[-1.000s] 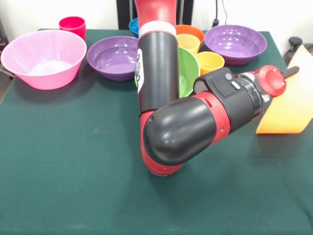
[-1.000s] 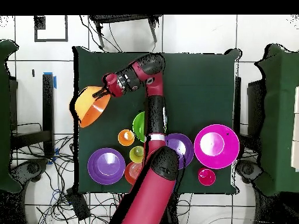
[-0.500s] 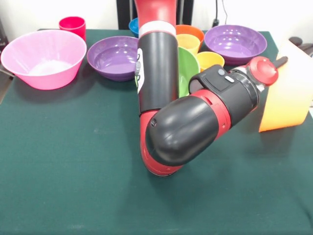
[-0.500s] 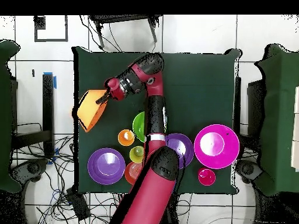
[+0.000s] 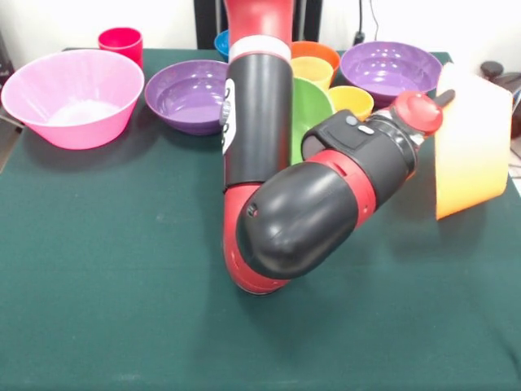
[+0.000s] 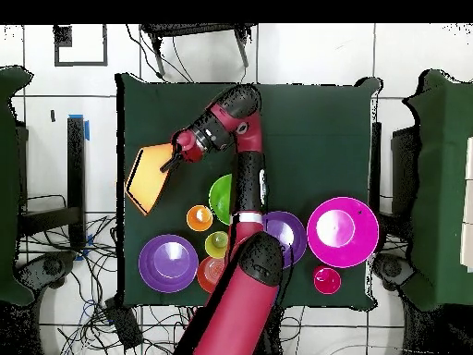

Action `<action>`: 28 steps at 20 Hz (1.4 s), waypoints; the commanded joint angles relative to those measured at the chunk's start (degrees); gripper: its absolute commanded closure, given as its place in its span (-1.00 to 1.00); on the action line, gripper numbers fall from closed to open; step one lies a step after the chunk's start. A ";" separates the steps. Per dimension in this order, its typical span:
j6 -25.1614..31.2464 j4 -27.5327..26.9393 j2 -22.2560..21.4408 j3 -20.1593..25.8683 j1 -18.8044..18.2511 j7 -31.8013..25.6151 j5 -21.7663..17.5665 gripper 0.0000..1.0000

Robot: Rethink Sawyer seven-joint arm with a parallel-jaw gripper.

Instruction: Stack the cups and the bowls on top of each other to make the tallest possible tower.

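My gripper (image 5: 444, 96) is shut on the rim of the big orange bowl (image 5: 472, 151), which hangs tipped on its side above the table's right edge; both also show in the overhead view, the gripper (image 6: 172, 160) and the bowl (image 6: 151, 177). The green bowl (image 5: 311, 114), the pale yellow cup (image 5: 313, 72) and the orange cup (image 5: 351, 101) stand behind my arm. Two purple bowls (image 5: 190, 94) (image 5: 391, 72), the pink bowl (image 5: 72, 98), the red cup (image 5: 120, 41), the orange-red bowl (image 5: 319, 50) and the blue bowl (image 5: 221, 41) line the far side.
My arm's bulky elbow (image 5: 301, 220) hangs over the middle of the green table (image 5: 114, 285). In the overhead view the table's left edge (image 6: 118, 185) lies just beside the held bowl, and cables lie on the floor around it.
The gripper has carried the orange bowl back toward the row of cups and bowls. It has turned the bowl steeper onto its side.
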 commanded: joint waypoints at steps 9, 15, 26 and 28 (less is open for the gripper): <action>-0.01 -10.70 13.87 -4.52 -0.74 -27.98 -20.57 1.00; -1.68 -10.79 13.86 -2.59 -1.54 -29.85 -23.07 -1.00; -15.56 -7.51 12.98 -5.42 -3.26 -28.16 -19.85 -1.00; -15.55 -7.88 12.86 -5.66 -3.11 -28.77 -20.13 -1.00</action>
